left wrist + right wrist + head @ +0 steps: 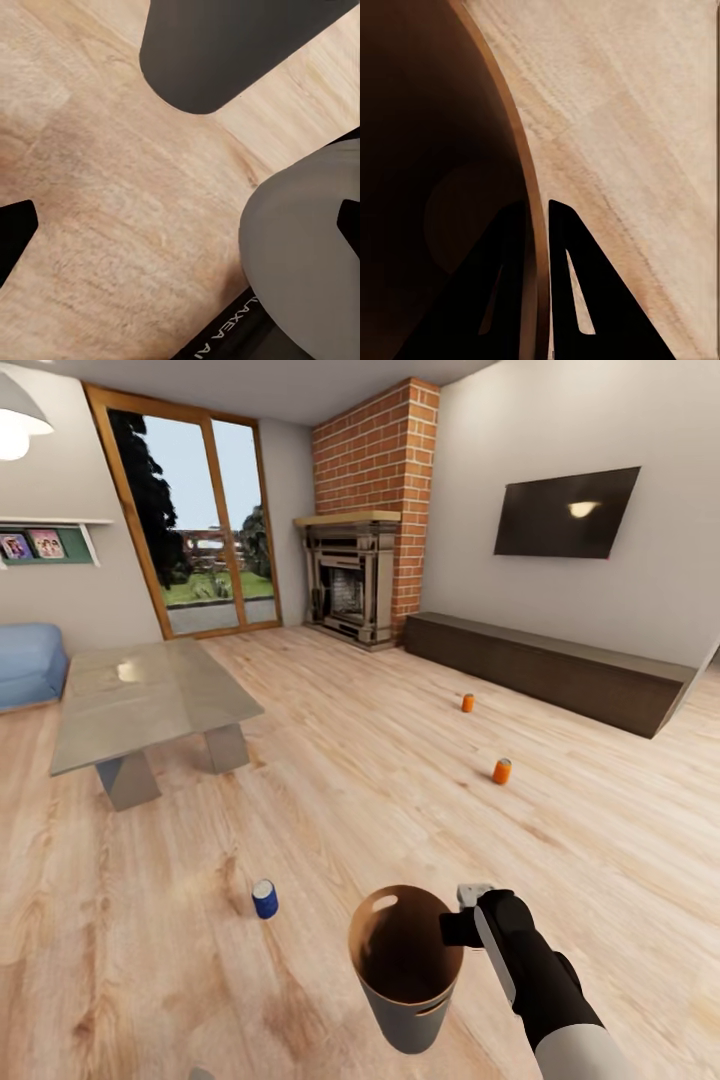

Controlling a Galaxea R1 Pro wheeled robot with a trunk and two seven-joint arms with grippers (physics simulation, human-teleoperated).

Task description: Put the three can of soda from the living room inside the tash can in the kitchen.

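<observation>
We carry the tash can (405, 970) by its rim, clenched in our right gripper (537, 225), two orange soda cans (501, 771) lying well beyond it towards the dark cabinet (560, 670), and a thin-rim pinch might let it slip.

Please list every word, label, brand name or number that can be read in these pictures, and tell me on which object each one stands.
"AXEA A" (cut off by the picture's edge): white letters on the dark robot part in the left wrist view.
Two orange cans on the floor: too small to read any label.
Blue can: no legible print.
Framed pictures on the wall shelf: too blurred to tell any text.
Bin held at its rim by the right gripper: no lettering seen.
</observation>
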